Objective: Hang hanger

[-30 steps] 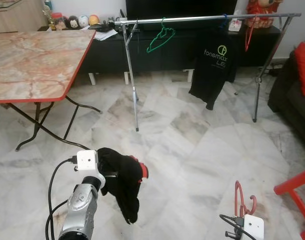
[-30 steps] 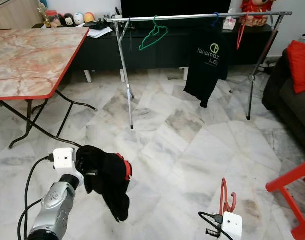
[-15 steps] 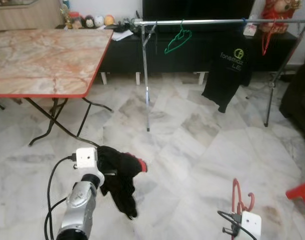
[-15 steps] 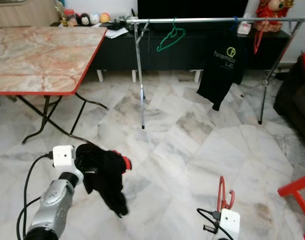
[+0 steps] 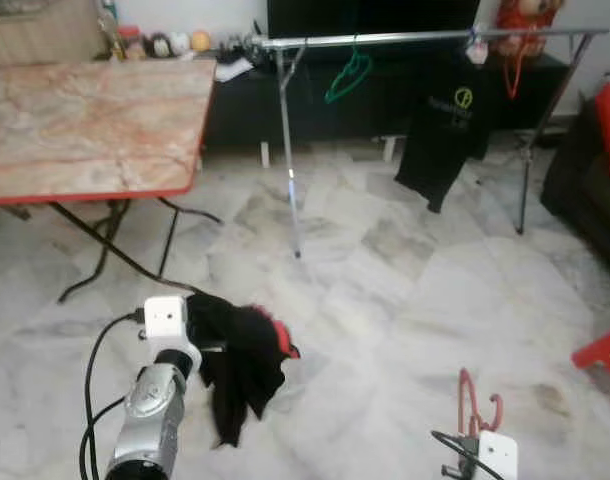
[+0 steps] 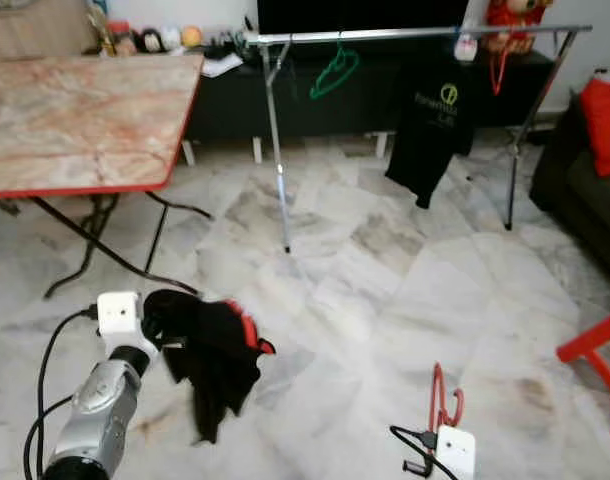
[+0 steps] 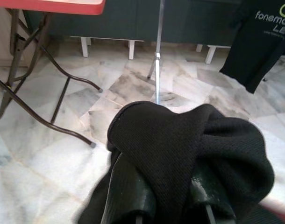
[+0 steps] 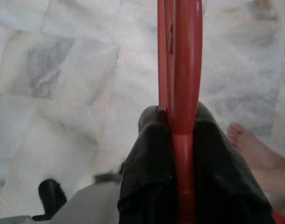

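A big marble table (image 5: 75, 120) sits at ten o'clock. The clothes rack (image 5: 405, 40) stands at twelve. The left gripper (image 7: 173, 205) is squeezed shut on a black shirt (image 5: 240, 355) at seven. The right gripper (image 8: 180, 140) pinches a red hanger (image 5: 472, 405) at five.
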Robot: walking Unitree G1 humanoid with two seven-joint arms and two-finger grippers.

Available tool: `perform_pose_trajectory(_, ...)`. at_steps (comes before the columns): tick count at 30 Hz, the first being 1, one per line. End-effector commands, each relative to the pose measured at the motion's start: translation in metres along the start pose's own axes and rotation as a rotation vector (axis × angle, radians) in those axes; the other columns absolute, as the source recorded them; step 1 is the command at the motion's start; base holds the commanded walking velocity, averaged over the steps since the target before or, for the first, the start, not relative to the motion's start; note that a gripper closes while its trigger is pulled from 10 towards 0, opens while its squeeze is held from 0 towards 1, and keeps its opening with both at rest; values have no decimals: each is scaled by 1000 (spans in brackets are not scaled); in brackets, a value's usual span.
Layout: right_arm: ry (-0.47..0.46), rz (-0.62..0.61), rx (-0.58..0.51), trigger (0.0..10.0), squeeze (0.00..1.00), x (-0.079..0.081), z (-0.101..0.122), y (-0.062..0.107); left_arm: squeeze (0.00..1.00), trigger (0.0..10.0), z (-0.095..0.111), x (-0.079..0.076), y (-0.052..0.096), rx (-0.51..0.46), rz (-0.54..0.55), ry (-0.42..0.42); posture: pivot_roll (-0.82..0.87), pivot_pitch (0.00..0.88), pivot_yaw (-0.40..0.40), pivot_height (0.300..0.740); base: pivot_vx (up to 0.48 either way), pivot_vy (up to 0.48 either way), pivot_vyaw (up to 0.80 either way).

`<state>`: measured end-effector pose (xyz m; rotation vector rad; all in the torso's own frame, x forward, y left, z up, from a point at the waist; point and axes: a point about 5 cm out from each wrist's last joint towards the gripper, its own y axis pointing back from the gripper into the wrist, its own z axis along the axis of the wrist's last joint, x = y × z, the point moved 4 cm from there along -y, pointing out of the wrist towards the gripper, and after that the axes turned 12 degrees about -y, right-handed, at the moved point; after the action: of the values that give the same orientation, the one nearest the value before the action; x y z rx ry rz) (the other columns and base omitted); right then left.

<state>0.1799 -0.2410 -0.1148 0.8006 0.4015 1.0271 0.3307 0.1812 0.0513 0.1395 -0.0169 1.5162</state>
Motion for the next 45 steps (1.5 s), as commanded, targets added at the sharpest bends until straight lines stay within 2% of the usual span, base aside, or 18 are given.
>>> perform_pose_trajectory(1,10,-31,6,10000,0,-11,-2,1,0,10000,11,-7,-4,-36,-17,11,-128,0,15,740,0,356,0)
perform_pose_trajectory(10,11,-15,27,10000,0,-10,-6,2,0,10000,11,-8,-4,-37,-18,15,-123,0,11,740,0,358,212)
perform_pose_trajectory(18,25,-11,23,10000,0,-9,-5,2,0,10000,13,-3,-5,-37,4,24,-118,0,11,740,0,359,0)
perform_pose_trajectory(24,34,-1,27,10000,0,-6,-5,1,0,10000,14,-2,-5,-40,6,28,-116,0,10,740,0,359,543)
perform_pose_trajectory(45,51,29,24,10000,0,5,-5,1,0,10000,15,-1,-5,-43,16,23,-113,0,3,740,0,357,0)
